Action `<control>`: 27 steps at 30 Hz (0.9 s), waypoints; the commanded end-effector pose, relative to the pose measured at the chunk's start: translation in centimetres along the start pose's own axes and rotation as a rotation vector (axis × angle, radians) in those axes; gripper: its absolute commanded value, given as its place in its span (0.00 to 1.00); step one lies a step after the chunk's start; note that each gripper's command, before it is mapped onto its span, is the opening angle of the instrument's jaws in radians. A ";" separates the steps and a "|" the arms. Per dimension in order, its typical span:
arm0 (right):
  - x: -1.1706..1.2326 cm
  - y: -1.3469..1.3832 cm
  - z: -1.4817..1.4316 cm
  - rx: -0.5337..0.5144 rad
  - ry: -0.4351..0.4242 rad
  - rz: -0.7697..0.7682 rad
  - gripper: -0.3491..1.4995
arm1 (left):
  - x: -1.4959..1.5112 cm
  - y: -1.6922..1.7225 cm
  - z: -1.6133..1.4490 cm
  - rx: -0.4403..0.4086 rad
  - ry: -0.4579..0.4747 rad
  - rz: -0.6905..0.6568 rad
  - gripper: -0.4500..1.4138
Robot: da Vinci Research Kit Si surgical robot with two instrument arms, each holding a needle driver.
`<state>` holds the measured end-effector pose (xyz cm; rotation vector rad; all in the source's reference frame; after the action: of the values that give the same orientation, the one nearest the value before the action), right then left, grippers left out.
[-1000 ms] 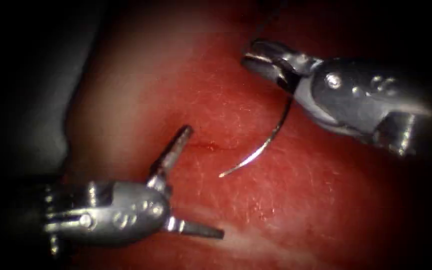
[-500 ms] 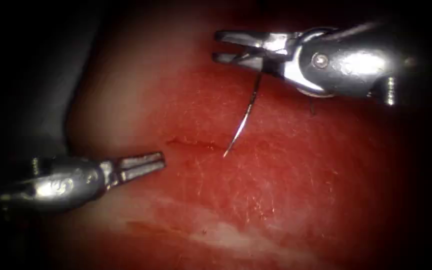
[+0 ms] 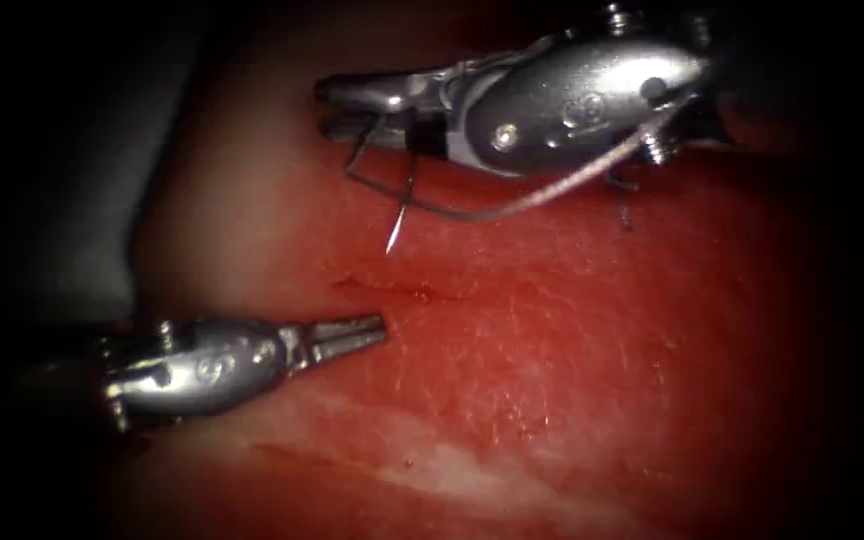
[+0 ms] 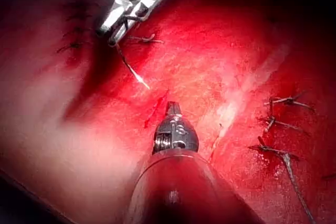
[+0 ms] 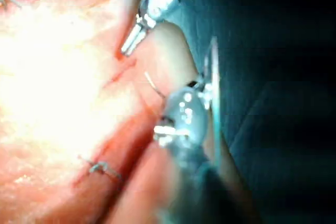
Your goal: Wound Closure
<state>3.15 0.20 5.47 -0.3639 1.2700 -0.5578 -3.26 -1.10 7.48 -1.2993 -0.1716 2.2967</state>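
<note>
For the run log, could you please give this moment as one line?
right tool: holds needle, tip above tissue | left tool: shut, holds nothing, beside cut

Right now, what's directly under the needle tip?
Bare tissue, just above the cut. The needle hangs from the right tool, tip clear of the surface. Its held end is hidden by the jaws. The left tool holds nothing.

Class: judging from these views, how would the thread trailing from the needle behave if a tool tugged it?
The thread sags in a loose curve below the right tool, so it is probably floppy. It looks thin, so likely light. Being attached to the needle, a tug might shift it.
</note>
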 end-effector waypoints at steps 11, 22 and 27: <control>-0.05 -0.24 0.17 0.038 0.012 -0.135 0.00 | -0.41 -0.16 0.28 0.060 -0.095 -0.007 0.15; -0.01 -0.47 0.25 0.063 0.047 -0.250 0.00 | -0.75 -0.01 0.42 0.025 -0.190 -0.024 0.14; -0.02 -0.46 0.22 0.065 0.037 -0.296 0.00 | -0.74 0.04 0.41 0.008 -0.200 -0.025 0.14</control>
<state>3.20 -0.19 5.75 -0.4912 1.2364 -0.8576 -3.26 -1.42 8.21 -1.0521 -0.2434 2.4017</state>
